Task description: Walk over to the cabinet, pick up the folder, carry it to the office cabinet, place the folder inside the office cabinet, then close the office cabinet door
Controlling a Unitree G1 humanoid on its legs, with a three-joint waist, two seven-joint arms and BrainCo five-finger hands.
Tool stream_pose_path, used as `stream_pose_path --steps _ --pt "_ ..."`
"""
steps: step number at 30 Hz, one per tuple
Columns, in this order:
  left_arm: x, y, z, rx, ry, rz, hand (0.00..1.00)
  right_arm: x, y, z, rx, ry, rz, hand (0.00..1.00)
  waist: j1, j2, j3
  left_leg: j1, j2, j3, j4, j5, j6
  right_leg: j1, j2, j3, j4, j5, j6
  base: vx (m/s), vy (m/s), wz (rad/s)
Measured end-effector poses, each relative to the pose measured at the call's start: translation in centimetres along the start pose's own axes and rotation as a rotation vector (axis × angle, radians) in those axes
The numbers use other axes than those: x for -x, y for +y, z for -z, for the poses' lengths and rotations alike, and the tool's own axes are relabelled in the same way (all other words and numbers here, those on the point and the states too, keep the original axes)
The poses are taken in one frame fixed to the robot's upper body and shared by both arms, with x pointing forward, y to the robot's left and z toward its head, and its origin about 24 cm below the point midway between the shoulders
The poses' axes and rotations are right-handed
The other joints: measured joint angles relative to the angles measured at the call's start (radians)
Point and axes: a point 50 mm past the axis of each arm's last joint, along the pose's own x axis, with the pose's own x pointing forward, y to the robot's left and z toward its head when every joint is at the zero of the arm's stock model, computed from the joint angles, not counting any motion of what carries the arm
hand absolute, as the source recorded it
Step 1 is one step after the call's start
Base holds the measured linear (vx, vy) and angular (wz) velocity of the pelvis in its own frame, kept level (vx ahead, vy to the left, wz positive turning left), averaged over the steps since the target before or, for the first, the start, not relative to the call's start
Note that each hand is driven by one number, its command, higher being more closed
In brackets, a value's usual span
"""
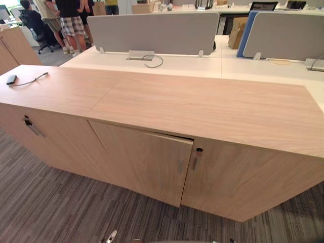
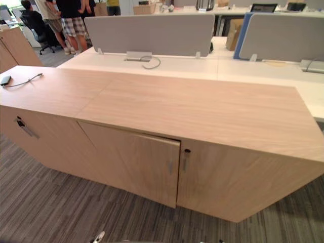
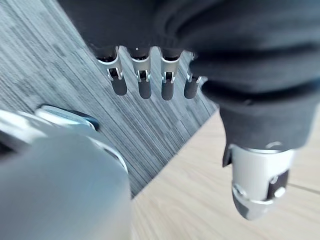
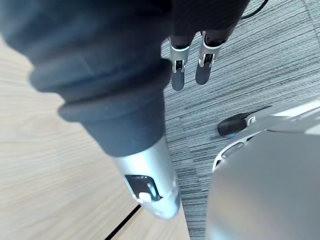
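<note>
A long, low, light-wood cabinet (image 1: 202,106) stands right in front of me, and its flat top is bare in the middle. Its middle door (image 1: 147,162) stands slightly ajar, with the right edge swung out toward me. A slim handle and a lock (image 1: 196,158) sit on the door beside it. My left hand (image 3: 142,75) hangs over the carpet by the cabinet, fingers straight and holding nothing. My right hand (image 4: 177,70) hangs the same way on the other side, also holding nothing.
A small black device with a cable (image 1: 11,79) lies on the cabinet top's far left. White desks with grey dividers (image 1: 152,33) stand behind the cabinet. Several people (image 1: 71,23) stand at the back left. Grey striped carpet (image 1: 50,202) covers the floor.
</note>
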Motion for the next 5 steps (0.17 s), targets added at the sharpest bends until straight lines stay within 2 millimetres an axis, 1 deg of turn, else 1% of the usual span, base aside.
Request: stream_pose_path --steps 1,2,3,4,5 --pt "0.1 0.2 0.4 0.011 0.01 -0.008 0.0 0.0 0.0 0.0 0.008 0.003 -0.003 0.0 0.003 0.002 0.0 0.013 -0.003 -0.017 -0.024 -0.004 -0.007 -0.001 0.0 0.008 -0.005 0.004 0.004 0.02 0.17 -0.43" --pt "0.4 0.6 1.2 0.01 0.031 -0.022 0.0 0.0 0.1 -0.1 0.021 0.004 -0.011 0.0 0.006 0.007 -0.001 0.034 -0.009 -0.012 -0.061 -0.009 -0.013 -0.002 -0.006 0.024 -0.015 0.007 0.009 0.02 0.151 -0.31" --pt "0.5 0.8 1.3 0.015 0.033 -0.032 0.0 0.0 0.2 0.0 0.019 0.005 -0.015 0.0 0.006 0.005 -0.005 0.035 -0.01 -0.002 -0.074 -0.009 -0.01 0.0 -0.008 0.023 -0.027 0.009 0.01 0.02 0.163 -0.39" --pt "0.5 1.1 1.5 0.022 0.037 -0.043 0.0 0.0 0.3 0.0 0.019 0.004 -0.017 0.0 0.008 -0.003 -0.008 0.04 -0.022 0.015 -0.092 -0.013 -0.01 0.005 -0.019 0.024 -0.063 0.033 0.017 0.02 0.151 -0.36" --pt "0.6 1.2 1.5 0.022 0.037 -0.045 0.0 -0.1 0.4 -0.1 0.018 0.003 -0.021 0.0 0.01 -0.007 -0.006 0.045 -0.031 0.026 -0.106 -0.015 -0.006 -0.001 -0.031 0.024 -0.066 0.046 0.017 0.02 0.114 -0.29"
